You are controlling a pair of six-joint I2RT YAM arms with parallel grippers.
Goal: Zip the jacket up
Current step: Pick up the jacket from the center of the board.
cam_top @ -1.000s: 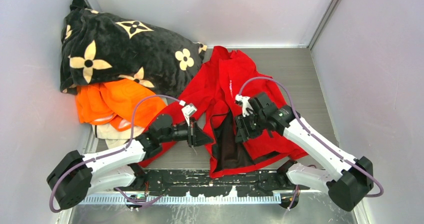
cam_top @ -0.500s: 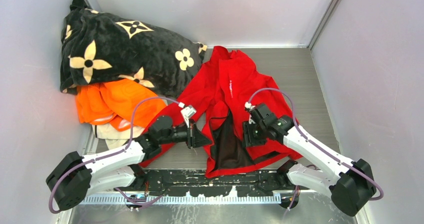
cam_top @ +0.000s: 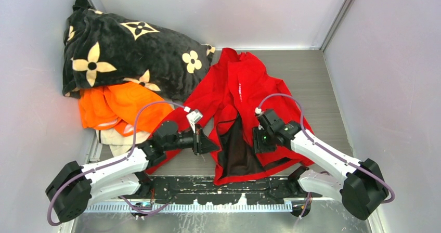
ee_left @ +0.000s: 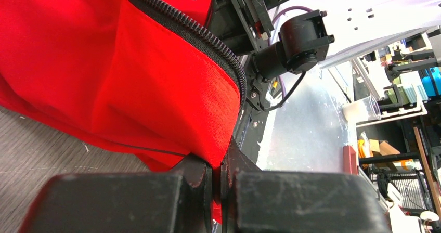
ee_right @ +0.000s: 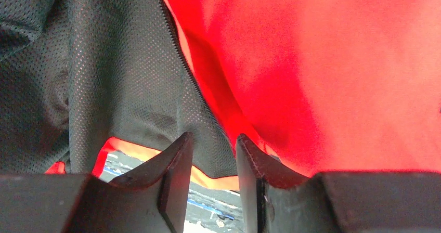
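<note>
**A:** Top external view: the jacket (cam_top: 244, 82) lies mid-table (cam_top: 322, 87), collar toward 12 o'clock and hem toward 6. Its front is flapped apart, so the dark lining (cam_top: 236, 152) shows. Where are the grippers?

**B:** The left gripper (cam_top: 207, 142) is at the 9 o'clock side of the opening. Its jaws are pressed together on the bottom corner of that front panel. The left wrist view shows red cloth pinched just beside the zip teeth (ee_left: 208, 38). The right gripper (cam_top: 258, 139) sits at the 3 o'clock side. Its jaws are partly apart and, as far as I can see, grip nothing. That panel's zip edge runs down toward the gap between them.

**A:** What does this step need?

**B:** I'd judge the two bottom ends must meet. The right jaws should close on the hem corner close to the zip edge, not on the lining. Then the panels come together at 6 o'clock, flat and untwisted. I can't spot the slider or pin in any view, so locate those first.

**A:** What's the risk?

**B:** Thin cloth can bunch or slip, so keep the left pinch taut.
</note>
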